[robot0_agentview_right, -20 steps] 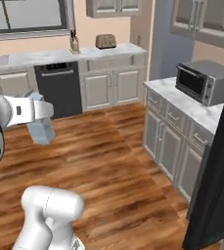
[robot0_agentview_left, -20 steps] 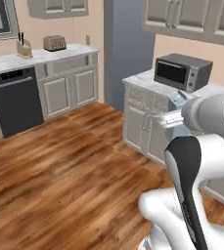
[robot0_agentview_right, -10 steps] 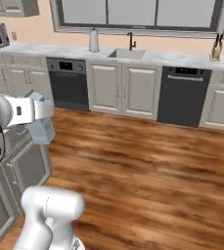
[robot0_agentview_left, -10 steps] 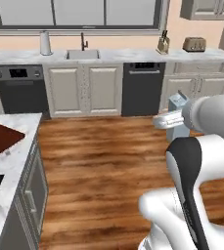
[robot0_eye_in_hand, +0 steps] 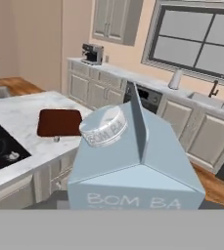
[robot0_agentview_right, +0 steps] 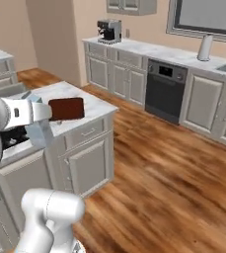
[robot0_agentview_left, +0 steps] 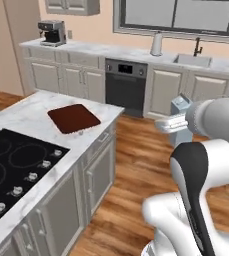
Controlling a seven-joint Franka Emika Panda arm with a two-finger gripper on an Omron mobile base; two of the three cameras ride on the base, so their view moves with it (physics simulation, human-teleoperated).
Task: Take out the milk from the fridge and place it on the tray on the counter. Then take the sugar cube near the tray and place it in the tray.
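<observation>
Clamping the milk [robot0_eye_in_hand: 135, 166] up in the air beside the counter [robot0_agentview_left: 23, 117], the fingers [robot0_agentview_left: 170, 124] grip its sides. Farther off, the tray [robot0_agentview_left: 74, 118] lies near the counter's corner, past the cooktop [robot0_agentview_left: 11, 162].

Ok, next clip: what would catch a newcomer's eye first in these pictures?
First, the pale blue gable-topped milk carton with its round white cap, looming in the hand view and carried in the white arm's gripper above the wooden floor. Next, the flat reddish-brown square tray lying bare on the marbled island counter, just beyond the inset black glass cooktop.
</observation>
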